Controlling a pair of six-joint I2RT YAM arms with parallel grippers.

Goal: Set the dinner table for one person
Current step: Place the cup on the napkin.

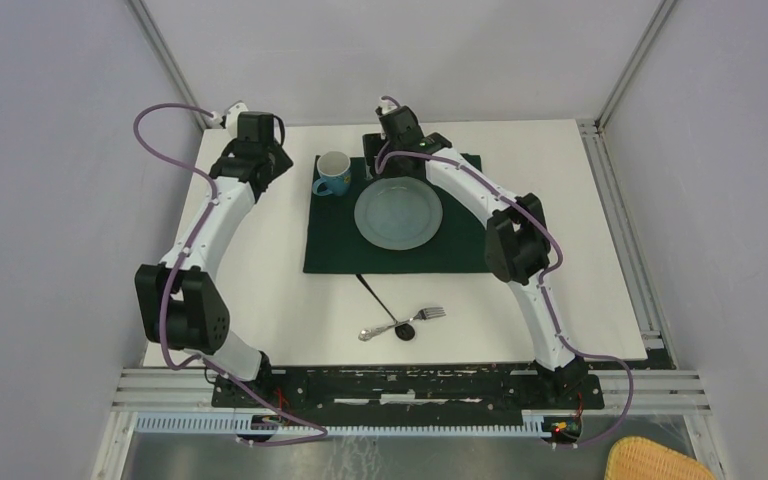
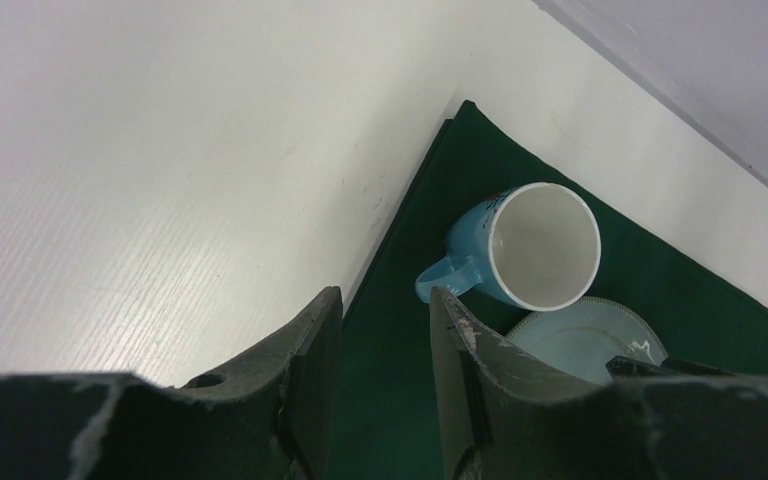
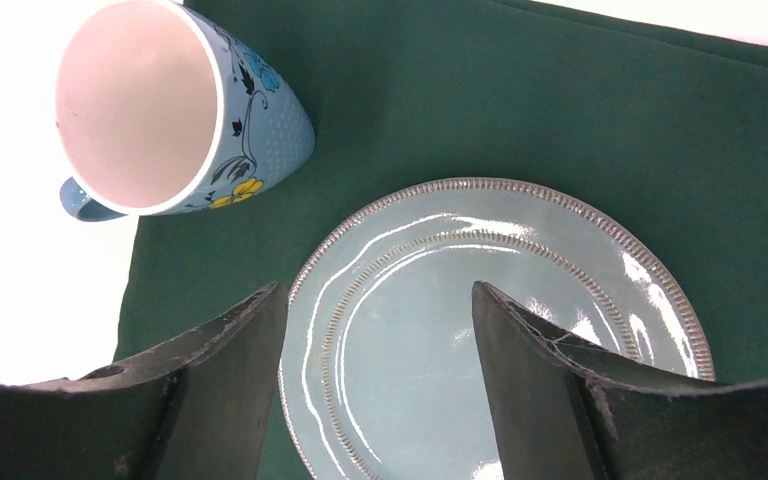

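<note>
My left gripper [image 2: 385, 305] hangs over the dinner table [image 1: 260, 290] near its far-left corner. Its jaws are part open and hold nothing. Between them I see the left edge of the green cloth [image 2: 660, 280], with bare white tabletop running wide to the left of it.

My right gripper [image 3: 380, 300] hovers at the far side of the cloth, above the far part of the plate [image 3: 480, 300]. Its jaws are spread wide and are empty, touching nothing.

The plate lies flat near the middle of the cloth, with green showing all round its rim. The mug [image 1: 333, 172] stands on the cloth's far-left corner, close to the plate but apart from it. From my right wrist I see its handle jutting over the cloth's left edge.

The table itself fills the floor of the cell, and the cloth sits in its far half. A broad bare strip lies on either side of the cloth.

In front of the cloth's near edge lies a fork [image 1: 430, 313]. A thin black spoon [image 1: 375, 295] slants from that edge and crosses it. These two take up the middle of the near strip, with open table left and right of them.
</note>
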